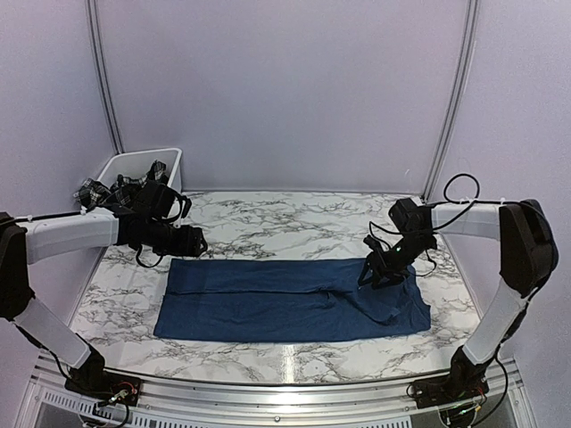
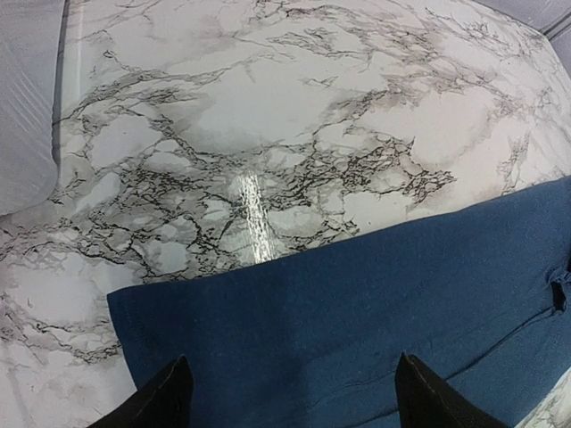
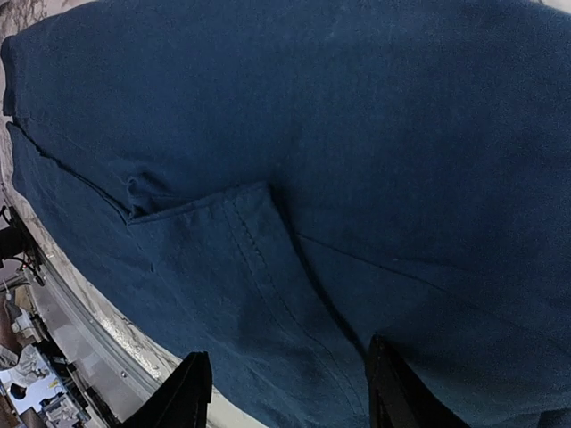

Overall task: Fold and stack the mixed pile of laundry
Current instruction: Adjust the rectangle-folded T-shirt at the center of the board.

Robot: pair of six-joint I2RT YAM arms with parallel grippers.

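- Top external: navy tee [image 1: 285,299] lies flat as a long folded strip, mid surface [image 1: 294,218].
- Plaid garment [image 1: 114,190] in bin [image 1: 147,154], far-left corner.
- L tool [image 1: 192,241] at tee's far-left corner, jaws wide, holding nothing.
- R tool [image 1: 375,272] over tee's right end, jaws apart, nothing gripped.

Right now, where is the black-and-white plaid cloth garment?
Top view: the plaid garment spills over the white plastic bin's near rim at the far left, behind the left arm.
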